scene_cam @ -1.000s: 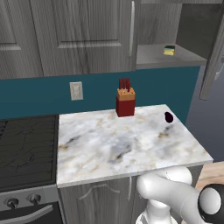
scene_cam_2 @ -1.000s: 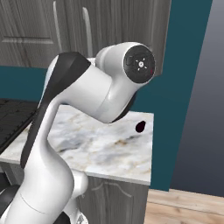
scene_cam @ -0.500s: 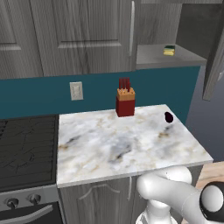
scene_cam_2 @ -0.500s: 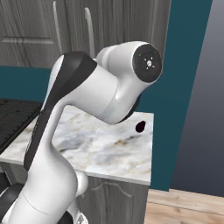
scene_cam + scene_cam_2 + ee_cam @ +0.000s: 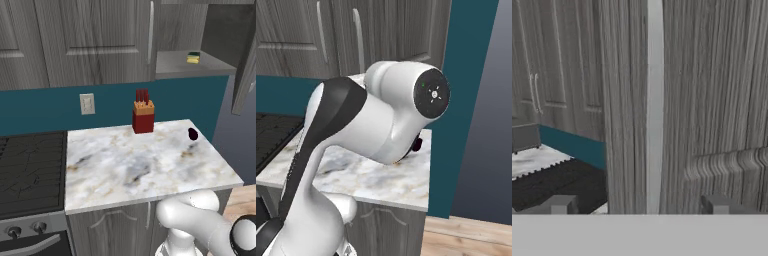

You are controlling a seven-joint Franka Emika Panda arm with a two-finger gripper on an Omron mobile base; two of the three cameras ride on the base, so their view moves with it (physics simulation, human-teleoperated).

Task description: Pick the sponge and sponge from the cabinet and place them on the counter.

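A yellow sponge point(image 5: 193, 58) with a dark green top lies on the grey shelf point(image 5: 175, 65) of the dark grey cabinet, whose door point(image 5: 246, 65) hangs open at the right. The marble counter point(image 5: 125, 165) stretches below it. In the hand view my gripper point(image 5: 639, 205) is open, its fingertips point(image 5: 559, 204) set wide apart. It faces a wood-grain cabinet door point(image 5: 712, 100) at close range. That door's silver bar handle point(image 5: 654, 105) runs upright midway between the fingertips, and neither one touches it.
A red knife block point(image 5: 143, 112) stands at the counter's back, with a small dark fruit point(image 5: 193, 134) to its right near the edge. The black stovetop point(image 5: 30, 165) adjoins the counter on the left. My arm's bulk point(image 5: 391, 120) blocks much of the right base view.
In the right base view my arm's elbow has swung right and closer to the camera. The counter, the shelf and the sponge have not moved.
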